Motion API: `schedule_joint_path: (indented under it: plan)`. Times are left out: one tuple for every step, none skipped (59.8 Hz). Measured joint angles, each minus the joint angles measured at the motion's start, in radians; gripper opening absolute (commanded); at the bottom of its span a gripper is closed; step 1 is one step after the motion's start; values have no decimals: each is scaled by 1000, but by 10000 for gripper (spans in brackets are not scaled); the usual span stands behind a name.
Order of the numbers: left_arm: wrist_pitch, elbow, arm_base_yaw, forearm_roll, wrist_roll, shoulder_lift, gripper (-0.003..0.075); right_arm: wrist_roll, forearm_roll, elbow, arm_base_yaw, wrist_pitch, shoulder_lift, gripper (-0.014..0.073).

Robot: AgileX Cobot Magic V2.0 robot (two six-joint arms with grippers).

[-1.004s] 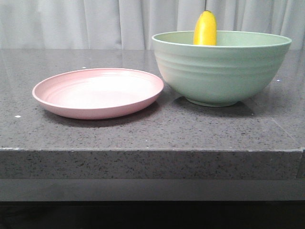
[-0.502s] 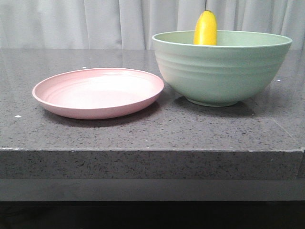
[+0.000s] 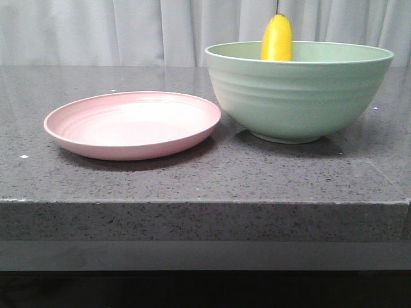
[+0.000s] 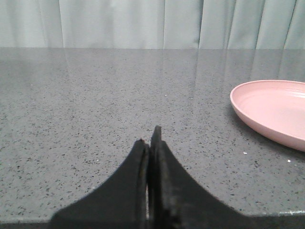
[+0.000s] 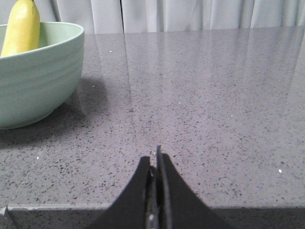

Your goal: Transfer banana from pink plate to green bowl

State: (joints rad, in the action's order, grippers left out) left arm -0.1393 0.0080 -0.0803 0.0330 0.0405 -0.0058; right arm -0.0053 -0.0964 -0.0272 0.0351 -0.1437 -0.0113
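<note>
A dark grey speckled stone table (image 3: 192,179) stands before pale curtains (image 3: 128,32). On it are one pink plate (image 3: 133,124), one green bowl (image 3: 298,90) and one banana (image 3: 277,38). The plate holds nothing. The banana stands steeply inside the bowl, its upper end rising above the rim; the rest is hidden by the bowl's wall. Plate and bowl sit just beside each other, rims nearly meeting. The left fingers (image 4: 148,143) are pressed together with nothing between them, low over the table near the plate. The right fingers (image 5: 155,160) are likewise closed and hold nothing, near the bowl.
</note>
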Motion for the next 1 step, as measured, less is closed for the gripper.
schedule_joint_path:
  plan:
    - [0,0,0,0,0,0,-20,0,0,0,0,0,0,-62]
